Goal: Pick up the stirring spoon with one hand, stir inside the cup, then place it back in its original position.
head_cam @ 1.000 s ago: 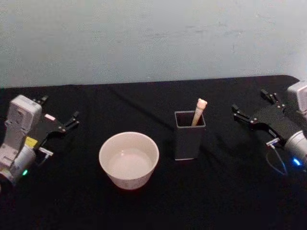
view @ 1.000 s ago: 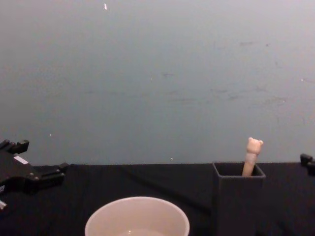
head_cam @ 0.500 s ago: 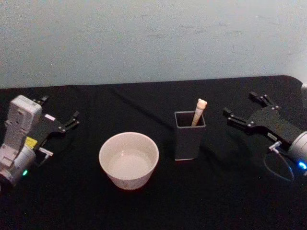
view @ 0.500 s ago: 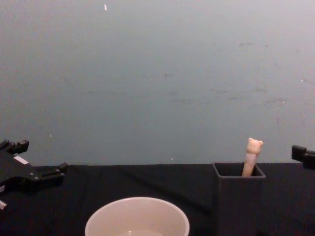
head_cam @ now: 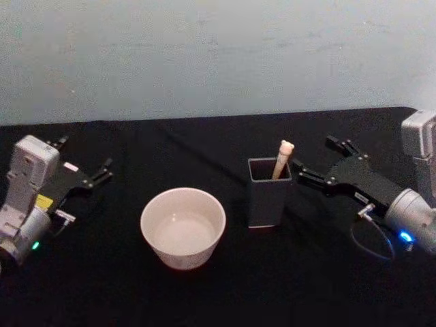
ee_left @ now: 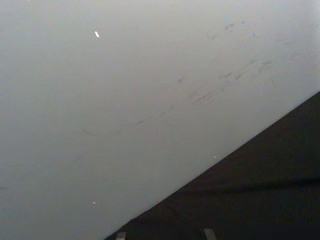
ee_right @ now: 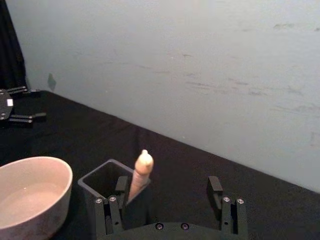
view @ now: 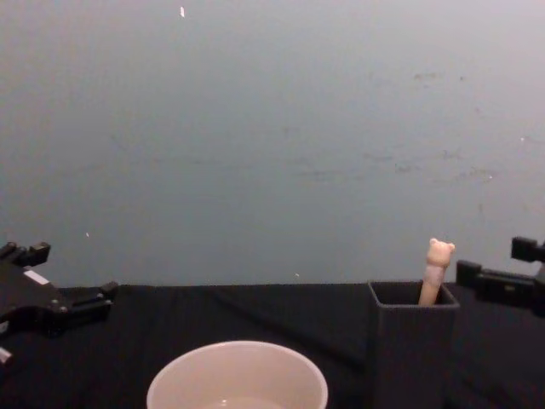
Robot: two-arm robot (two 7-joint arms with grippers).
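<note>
Stirring spoon [head_cam: 283, 158] stands near-upright in dark grey holder [head_cam: 267, 201], bear head up, leaning slightly right; neck and bowl hidden inside. Right gripper [head_cam: 314, 155] just right of holder, fingers spread, empty. Left gripper [head_cam: 85, 152] parked far left, fingers apart.

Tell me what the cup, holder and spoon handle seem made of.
Cup: cream-white, smooth with a soft sheen; probably glazed ceramic, possibly melamine.
Holder: matte dark grey, thin flat walls; plastic or coated metal.
Spoon handle: matte cream-beige, moulded bear head; ceramic or plastic, unclear.
</note>
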